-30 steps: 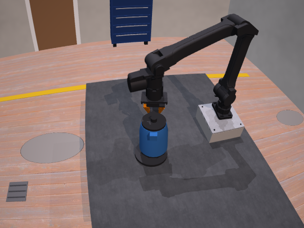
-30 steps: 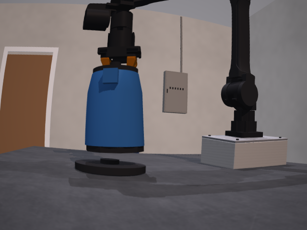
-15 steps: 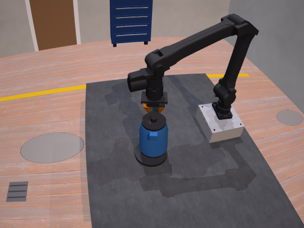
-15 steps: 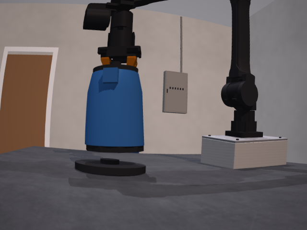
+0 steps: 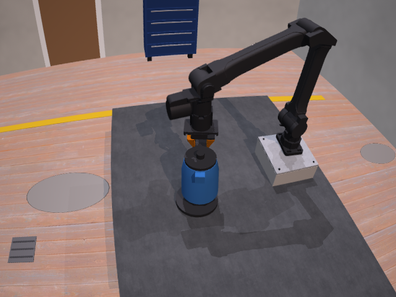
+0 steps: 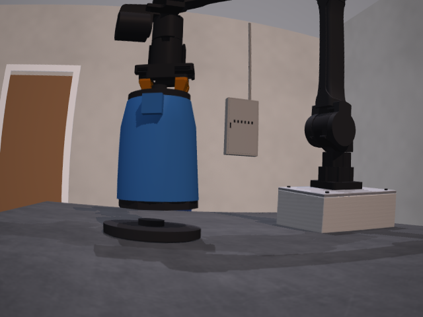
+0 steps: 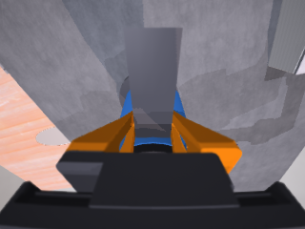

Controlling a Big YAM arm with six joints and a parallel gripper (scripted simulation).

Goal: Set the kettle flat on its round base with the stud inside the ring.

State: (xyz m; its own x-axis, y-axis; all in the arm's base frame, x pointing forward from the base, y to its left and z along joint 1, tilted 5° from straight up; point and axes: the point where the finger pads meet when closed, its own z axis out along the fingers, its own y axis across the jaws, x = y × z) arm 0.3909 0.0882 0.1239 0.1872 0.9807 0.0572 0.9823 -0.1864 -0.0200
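The gripper is clenched on the kettle — lifted, hanging just above the base and its stud. Lowering, seating and letting go remain.

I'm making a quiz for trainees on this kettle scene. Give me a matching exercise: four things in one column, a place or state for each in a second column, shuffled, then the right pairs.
Things
1. blue kettle with black lid
2. round black base disk
3. gripper with orange fingers
4. white mounting block

States
A. lies flat on the dark mat, stud up
B. carries the foot of the black arm
C. hangs in the air above the disk
D. shut on the kettle's handle bar

Pairs: 1-C, 2-A, 3-D, 4-B
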